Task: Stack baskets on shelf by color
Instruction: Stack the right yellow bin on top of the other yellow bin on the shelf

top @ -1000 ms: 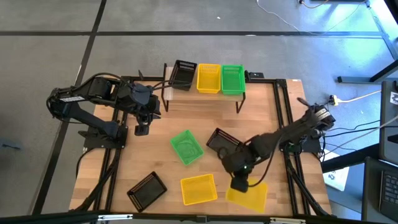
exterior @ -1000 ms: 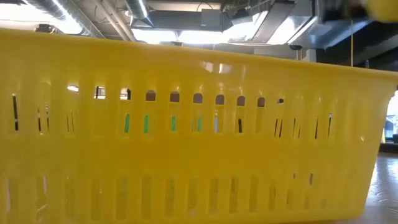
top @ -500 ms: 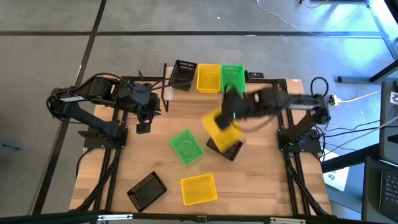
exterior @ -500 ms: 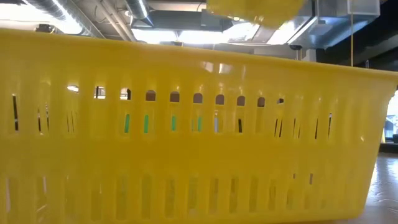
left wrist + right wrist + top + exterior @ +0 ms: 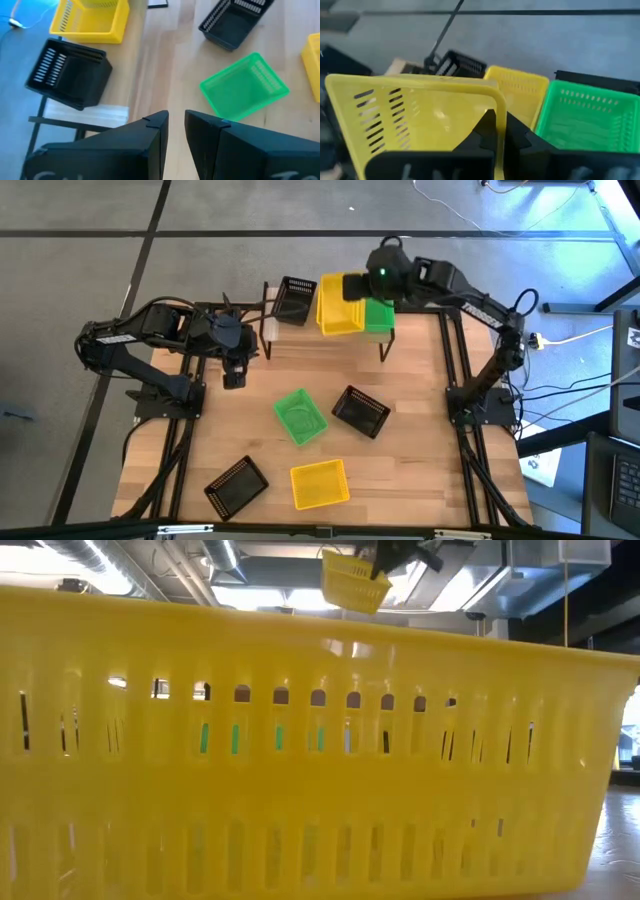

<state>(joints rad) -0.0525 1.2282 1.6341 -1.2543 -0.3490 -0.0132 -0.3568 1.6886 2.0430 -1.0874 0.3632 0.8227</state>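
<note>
Right gripper (image 5: 362,288), fingers pinching yellow basket (image 5: 338,300) rim, above shelf (image 5: 385,335). Three baskets shelved. Four left on worktop (image 5: 420,470). Left gripper (image 5: 232,377) idle, fingers slightly spread.

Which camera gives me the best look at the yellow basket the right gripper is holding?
Right wrist view: held basket fills it, right gripper clamped on its rim. High view shows it above the shelf; low view, small overhead; left wrist view, not clearly.

The shelf (image 5: 300,330) at 12 o'clock is filled by three baskets. Bare tabletop (image 5: 420,470) lies open at 4 o'clock; a green basket (image 5: 300,417) and a black basket (image 5: 360,411) crowd the centre.
</note>
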